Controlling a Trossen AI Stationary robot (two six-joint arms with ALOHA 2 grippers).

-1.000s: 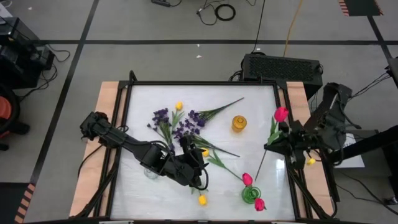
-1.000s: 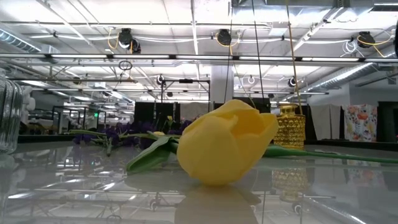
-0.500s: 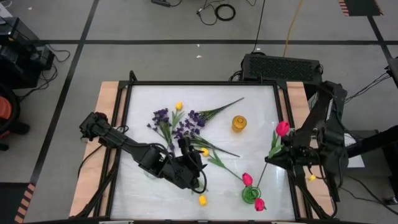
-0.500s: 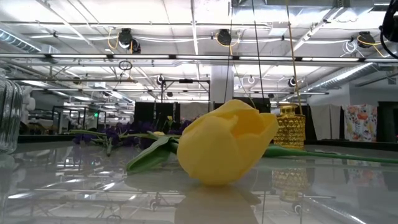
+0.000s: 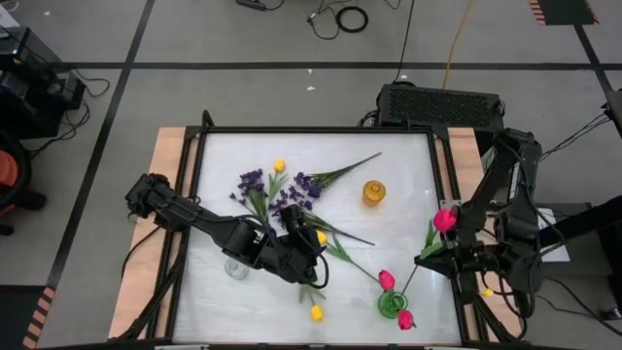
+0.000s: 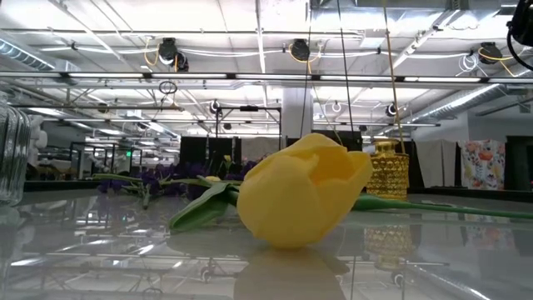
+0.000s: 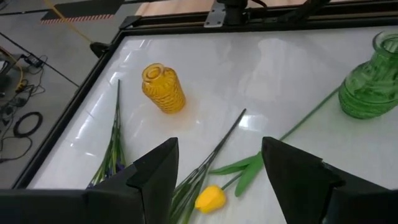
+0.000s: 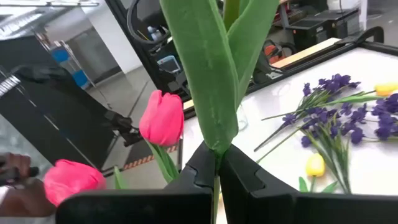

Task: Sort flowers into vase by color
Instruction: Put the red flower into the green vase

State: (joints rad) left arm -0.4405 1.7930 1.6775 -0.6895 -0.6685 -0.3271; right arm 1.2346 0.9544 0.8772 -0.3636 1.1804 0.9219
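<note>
A: Right gripper (image 8: pixel 216 163), fingers (image 8: pixel 245 169) clamped on green stem of pink-red tulip (image 5: pixel 444 219), angled toward green glass vase (image 5: pixel 392 304) holding matching blooms.

B: Left gripper (image 7: pixel 217 165), fingers apart, above yellow tulip (image 7: pixel 210 198) on desk (image 5: pixel 398 165)

Left hand (image 7: pixel 214 180) hangs spread at mid-table; right hand (image 8: pixel 216 168) is clamped at the right edge.

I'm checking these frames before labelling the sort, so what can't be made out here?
- Right gripper, shut on the pink tulip: the right wrist view's top edge crops its bloom.
- Clear vase: mostly in view just below the left arm in the high view; the low view's left edge crops it.
- Green vase: how deep its tulip stems sit is too small to tell.
- Left gripper: open; the left wrist view's bottom edge crops it.
</note>
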